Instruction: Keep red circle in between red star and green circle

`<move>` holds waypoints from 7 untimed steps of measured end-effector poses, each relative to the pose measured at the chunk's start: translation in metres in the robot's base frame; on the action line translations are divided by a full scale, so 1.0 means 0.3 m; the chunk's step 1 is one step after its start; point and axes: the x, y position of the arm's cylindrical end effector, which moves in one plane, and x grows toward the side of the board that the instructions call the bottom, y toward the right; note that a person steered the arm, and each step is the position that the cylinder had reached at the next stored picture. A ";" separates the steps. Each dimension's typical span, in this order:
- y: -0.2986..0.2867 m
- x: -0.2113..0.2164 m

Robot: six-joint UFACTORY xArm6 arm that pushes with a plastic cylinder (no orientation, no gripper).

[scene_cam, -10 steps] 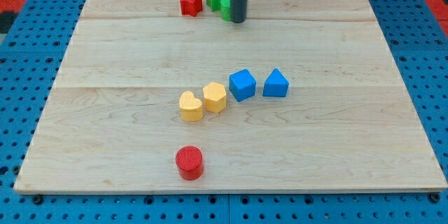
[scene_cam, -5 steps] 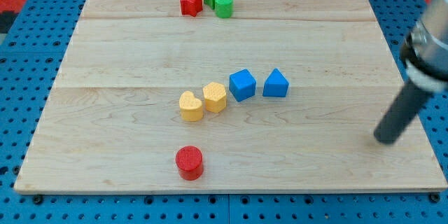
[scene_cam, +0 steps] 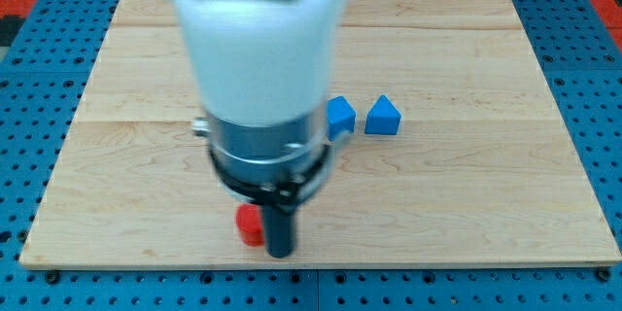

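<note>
The red circle sits near the view's bottom edge of the wooden board, partly covered by the arm. My tip is down on the board just to the right of the red circle, touching or nearly touching it. The arm's white and grey body fills the middle and top of the view and hides the red star, the green circle and the green star at the top of the board.
A blue cube, half hidden by the arm, and a blue block lie right of centre. The two yellow blocks are hidden behind the arm. A blue pegboard surrounds the board.
My tip has swung from the board's right side to the bottom, stopping right beside the red circle. The arm now covers the top blocks and the yellow blocks. The red circle has shifted slightly left; no other block has visibly moved.
</note>
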 end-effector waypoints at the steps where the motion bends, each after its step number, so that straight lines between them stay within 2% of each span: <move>1: -0.147 -0.053; 4: -0.440 -0.311; 5: -0.440 -0.400; 7: -0.236 -0.712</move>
